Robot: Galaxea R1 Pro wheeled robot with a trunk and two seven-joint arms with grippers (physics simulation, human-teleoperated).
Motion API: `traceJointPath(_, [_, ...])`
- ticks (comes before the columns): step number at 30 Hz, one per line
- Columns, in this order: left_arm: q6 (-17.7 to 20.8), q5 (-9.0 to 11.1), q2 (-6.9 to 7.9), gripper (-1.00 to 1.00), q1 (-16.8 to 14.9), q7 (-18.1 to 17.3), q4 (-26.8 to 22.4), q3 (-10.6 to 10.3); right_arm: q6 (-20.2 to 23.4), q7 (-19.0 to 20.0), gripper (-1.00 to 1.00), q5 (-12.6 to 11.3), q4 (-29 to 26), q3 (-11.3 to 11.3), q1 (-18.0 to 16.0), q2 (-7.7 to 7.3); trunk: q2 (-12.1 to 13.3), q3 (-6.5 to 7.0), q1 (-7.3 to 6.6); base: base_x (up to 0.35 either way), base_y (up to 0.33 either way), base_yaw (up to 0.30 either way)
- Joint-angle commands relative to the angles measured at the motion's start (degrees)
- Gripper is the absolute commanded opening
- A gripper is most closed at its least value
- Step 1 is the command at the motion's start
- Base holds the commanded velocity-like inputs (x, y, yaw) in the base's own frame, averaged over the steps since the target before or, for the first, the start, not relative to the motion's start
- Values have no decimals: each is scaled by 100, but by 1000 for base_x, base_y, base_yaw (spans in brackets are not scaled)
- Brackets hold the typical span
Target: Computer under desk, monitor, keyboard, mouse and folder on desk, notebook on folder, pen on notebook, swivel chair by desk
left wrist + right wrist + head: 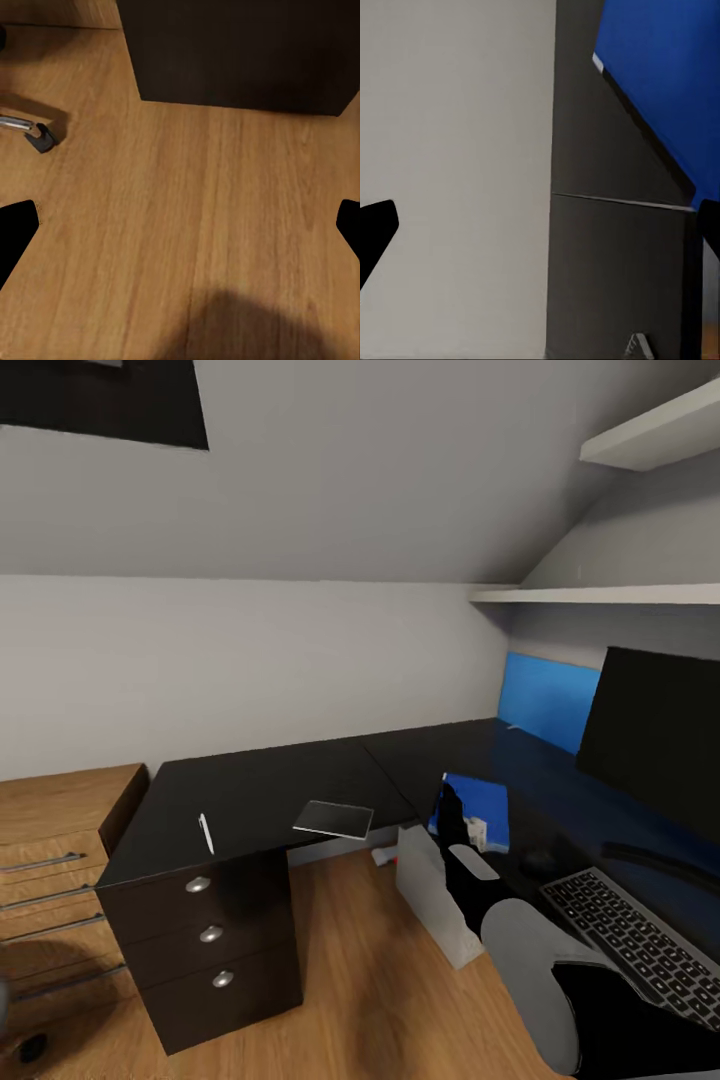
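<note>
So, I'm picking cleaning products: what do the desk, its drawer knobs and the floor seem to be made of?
The desk looks like dark, near-black laminate or painted wood with a smooth, slightly glossy top that picks up faint reflections. The drawer knobs look like brushed metal, silvery and round. The floor looks like warm-toned wood planks or wood-look laminate, with visible grain and seams.

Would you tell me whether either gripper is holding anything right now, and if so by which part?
Neither holds anything: the left gripper is open over bare floor, the right gripper open with nothing between its fingers.
</note>
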Motion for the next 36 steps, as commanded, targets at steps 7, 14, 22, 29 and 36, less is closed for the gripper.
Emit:
traceJointPath(7, [-7,-5,-4,100,-4,57,-2,-47,5,54,100,-62,67,31,-5,26,-3,32,-1,0,0,186])
traceJointPath(14, [-7,-5,-5,100,-4,53,1,-48,16,46,100,-63,191,53,-5,58,-3,70,-1,0,0,186])
traceJointPath(22, [-7,-5,-3,100,-4,51,2,-48,26,45,100,-63,270,51,-5,145,-3,109,-1,0,0,186])
traceJointPath(29, [-7,-5,4,100,-4,50,-1,-47,40,53,100,-63,274,46,-5,148,-3,126,-1,-10,0,130])
traceJointPath(36, [-7,-5,6,100,-4,55,2,-44,90,68,100,-76,265,38,-5,142,-3,128,-1,-154,20,24])
